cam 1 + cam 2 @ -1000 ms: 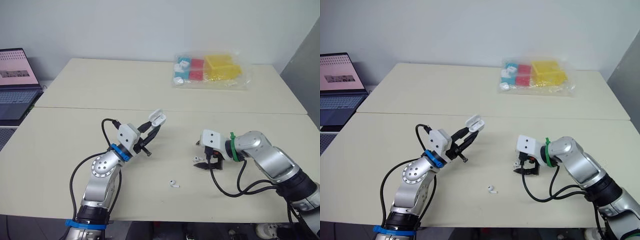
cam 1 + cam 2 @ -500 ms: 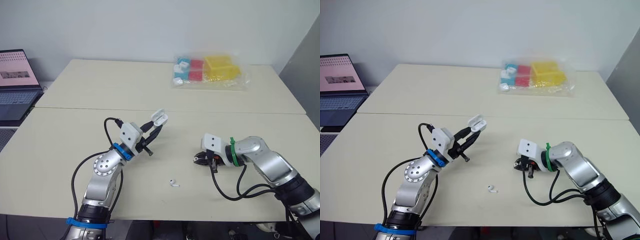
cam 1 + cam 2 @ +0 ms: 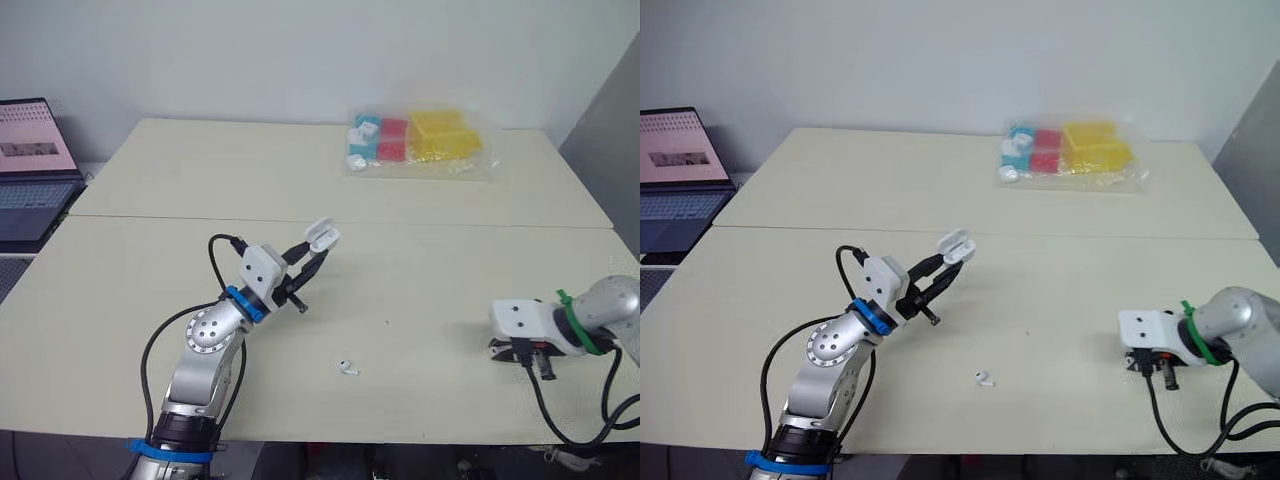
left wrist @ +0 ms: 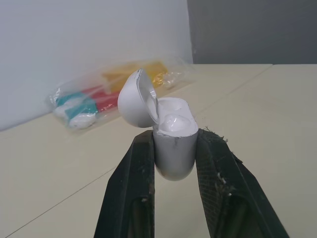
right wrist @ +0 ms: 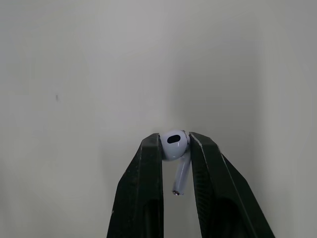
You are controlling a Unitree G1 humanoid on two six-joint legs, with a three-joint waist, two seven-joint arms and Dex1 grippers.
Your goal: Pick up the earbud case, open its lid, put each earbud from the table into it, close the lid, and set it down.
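Pale table [image 3: 150,250], two arms at work, one bud in transit.
Right gripper [image 5: 174,139] has swung from mid-table out to the table's right edge, fingers pinched narrow on one earbud [image 5: 173,145], stem lying between them. Left gripper [image 3: 312,258] unchanged: raised left of centre, clamped on the earbud case [image 4: 173,151], lid flipped open. Second earbud [image 3: 347,368] lies where it lay, near the front edge between the arms.

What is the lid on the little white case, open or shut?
Open. The lid of the earbud case is flipped back in the left gripper.
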